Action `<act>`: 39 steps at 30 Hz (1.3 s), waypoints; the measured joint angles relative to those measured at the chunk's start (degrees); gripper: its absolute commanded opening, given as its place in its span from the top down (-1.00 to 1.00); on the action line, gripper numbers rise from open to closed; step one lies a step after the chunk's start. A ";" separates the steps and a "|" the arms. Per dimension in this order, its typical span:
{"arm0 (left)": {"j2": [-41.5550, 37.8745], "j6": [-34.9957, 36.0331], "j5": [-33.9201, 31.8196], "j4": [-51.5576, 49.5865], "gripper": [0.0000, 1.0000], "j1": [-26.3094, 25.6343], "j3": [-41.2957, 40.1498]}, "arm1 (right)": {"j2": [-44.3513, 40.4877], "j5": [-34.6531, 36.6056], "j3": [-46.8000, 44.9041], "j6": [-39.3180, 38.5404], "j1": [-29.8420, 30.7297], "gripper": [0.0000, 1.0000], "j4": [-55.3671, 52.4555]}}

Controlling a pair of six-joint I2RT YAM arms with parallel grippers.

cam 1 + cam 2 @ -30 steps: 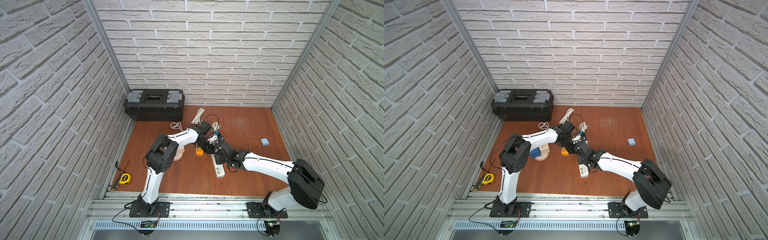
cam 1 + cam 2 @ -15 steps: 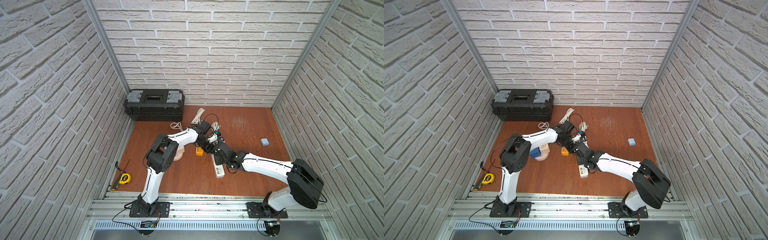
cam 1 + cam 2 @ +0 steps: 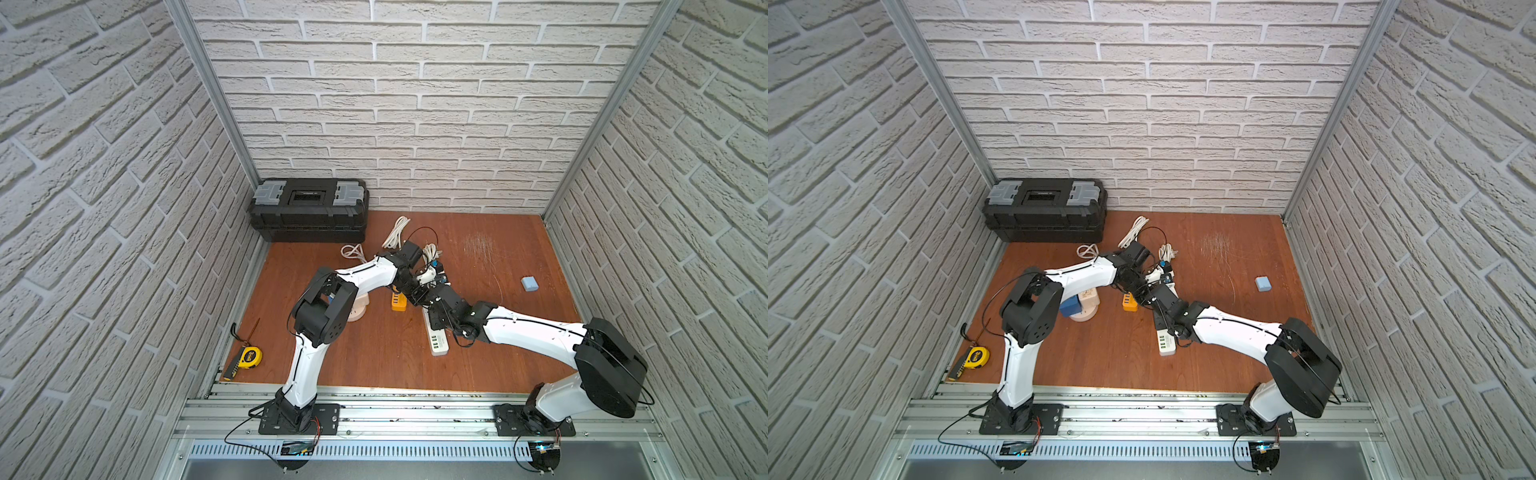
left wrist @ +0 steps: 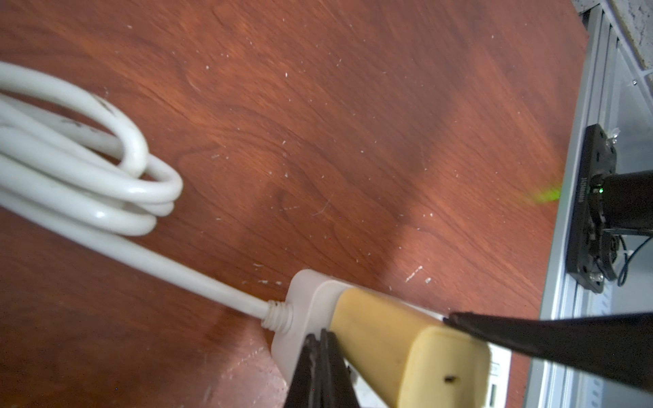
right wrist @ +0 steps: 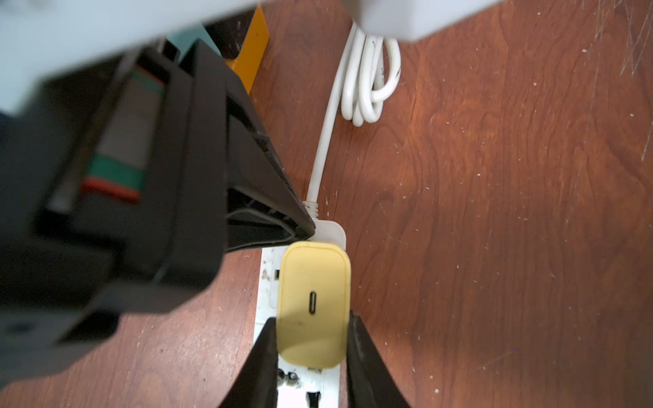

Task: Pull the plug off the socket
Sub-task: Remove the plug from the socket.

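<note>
The plug point(image 5: 314, 300) is a pale yellow charger block standing in the white socket strip point(image 5: 269, 268). My right gripper point(image 5: 311, 319) is shut on the plug, with one black finger against each side. My left gripper point(image 5: 306, 229) is shut, and its tip rests on the cable end of the strip, right beside the plug. In the left wrist view the plug point(image 4: 388, 335) rises from the strip point(image 4: 307, 300) next to the shut left gripper point(image 4: 319, 337). In both top views the two grippers meet over the strip point(image 3: 437, 343) point(image 3: 1165, 345), and the plug is hidden under them.
The strip's white cable lies coiled point(image 5: 367, 88) behind it. An orange block point(image 3: 398, 301) sits just left of the strip. A black toolbox point(image 3: 309, 210) stands at the back left, a tape measure point(image 3: 249, 357) at the front left, a small blue block point(image 3: 530, 284) at the right.
</note>
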 measured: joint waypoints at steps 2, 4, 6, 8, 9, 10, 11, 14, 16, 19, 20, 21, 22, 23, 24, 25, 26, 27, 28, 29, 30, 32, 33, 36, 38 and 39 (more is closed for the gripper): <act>0.00 0.00 0.00 0.02 1.00 0.00 0.00 | -0.15 0.00 0.00 0.02 0.00 0.95 -0.02; 0.02 0.00 0.00 0.02 1.00 0.00 0.00 | -0.44 0.00 -0.02 0.00 0.00 0.95 0.04; 0.04 0.00 0.00 0.11 1.00 0.00 0.00 | -0.87 -0.09 -0.02 -0.07 0.00 0.95 0.11; 0.07 0.00 0.02 0.13 1.00 0.00 0.00 | -1.14 -0.07 -0.07 -0.11 0.00 0.95 0.42; 0.09 0.00 0.02 0.17 1.00 0.00 0.02 | -1.16 -0.04 -0.09 -0.11 0.00 0.95 0.52; 0.09 0.00 0.04 0.22 1.00 0.00 0.02 | -1.16 -0.04 -0.13 -0.09 0.00 0.95 0.59; 0.09 0.00 0.02 0.24 1.00 0.00 0.02 | -1.16 -0.02 -0.17 -0.09 0.00 0.96 0.63; 0.09 0.00 0.02 0.24 1.00 0.00 0.02 | -1.27 0.00 -0.24 -0.02 0.00 0.95 0.63; 0.09 0.00 0.02 0.24 1.00 0.02 0.02 | -1.60 0.09 -0.35 0.02 0.00 0.95 0.61; 0.09 0.00 0.02 0.26 1.00 0.02 0.02 | -2.71 0.20 -0.44 0.17 0.00 0.95 0.46; 0.09 0.00 0.02 0.26 1.00 0.02 0.02 | -3.23 0.26 -0.44 0.20 0.00 0.96 0.42; 0.11 0.00 0.02 0.26 1.00 0.02 0.02 | -3.87 0.37 -0.44 0.31 0.00 0.95 0.37; 0.09 0.00 0.02 0.26 1.00 0.02 0.02 | -4.52 0.44 -0.44 0.50 0.00 0.95 0.26; 0.09 0.00 0.02 0.26 1.00 0.02 0.02 | -5.33 0.61 -0.44 0.81 -0.02 0.95 0.09; 0.09 0.00 0.02 0.26 1.00 0.02 0.02 | -6.21 0.79 -0.44 1.03 -0.13 0.95 -0.17; 0.11 0.00 0.02 0.26 1.00 0.04 0.02 | -6.91 0.90 -0.44 1.20 -0.31 0.95 -0.44; 0.09 0.00 0.02 0.26 1.00 0.04 0.02 | -7.76 1.03 -0.44 1.44 -0.52 0.95 -0.79; 0.09 0.00 0.02 0.26 1.00 0.07 0.02 | -8.57 1.09 -0.44 1.66 -0.74 0.95 -1.22; 0.11 0.00 0.02 0.26 1.00 0.07 0.02 | -9.40 1.14 -0.48 1.97 -1.03 0.95 -1.79; 0.09 0.00 0.02 0.26 1.00 0.07 0.02 | -10.21 1.20 -0.61 2.25 -1.42 0.95 -2.27; 0.11 0.00 0.04 0.26 1.00 0.07 0.02 | -11.26 1.25 -0.98 2.60 -2.08 0.95 -2.69; 0.11 0.00 0.04 0.26 1.00 0.07 0.02 | -13.42 1.25 -2.08 3.34 -3.74 0.95 -3.37; 0.11 0.00 0.02 0.26 1.00 0.07 0.02 | -14.86 1.16 -2.91 3.82 -4.98 0.95 -3.63; 0.11 0.00 0.02 0.28 1.00 0.07 0.02 | -19.41 0.13 -5.66 5.22 -9.92 0.95 -4.72; 0.11 0.00 0.04 0.26 1.00 0.07 0.02 | -22.01 -0.79 -7.43 6.14 -13.70 0.95 -4.98; 0.09 0.00 0.02 0.28 1.00 0.07 0.02 | -23.30 -1.31 -8.28 6.56 -15.74 0.95 -5.20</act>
